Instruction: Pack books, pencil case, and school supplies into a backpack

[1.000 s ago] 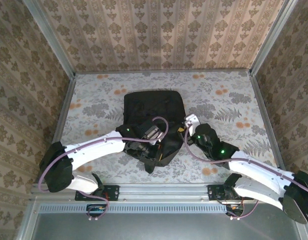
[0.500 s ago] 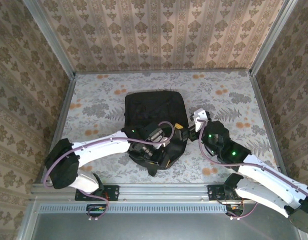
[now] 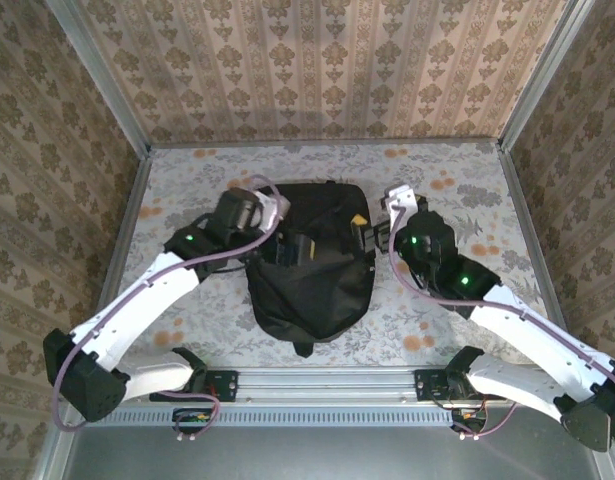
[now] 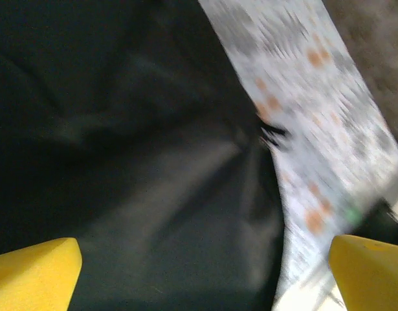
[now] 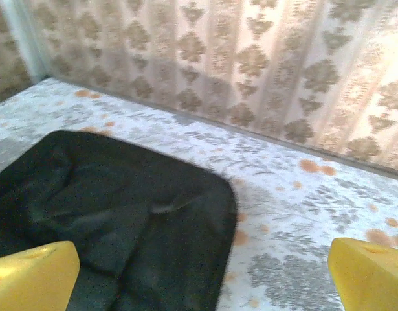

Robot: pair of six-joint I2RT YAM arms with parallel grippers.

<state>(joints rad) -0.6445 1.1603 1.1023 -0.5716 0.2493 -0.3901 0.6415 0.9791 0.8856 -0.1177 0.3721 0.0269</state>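
The black backpack (image 3: 307, 285) lies flat in the middle of the table, its fabric slack. My left gripper (image 3: 299, 247) hangs over its upper half, and in the left wrist view the yellow fingertips (image 4: 32, 272) stand far apart above the dark backpack (image 4: 121, 162) fabric, open and empty (image 4: 202, 278). My right gripper (image 3: 365, 232) sits at the bag's upper right edge. In the right wrist view it is open (image 5: 202, 278), with the backpack (image 5: 108, 214) corner below and to the left. Books, pencil case and school supplies are out of view.
The floral tablecloth (image 3: 457, 200) shows bare to the right, left and behind the bag. Patterned walls (image 3: 317, 70) with metal corner posts close in the table on three sides. A metal rail (image 3: 317, 385) runs along the near edge.
Both grippers have opened and pulled up from the backpack's near part toward its far end. The left arm swung out to the left. The bag has settled flatter.
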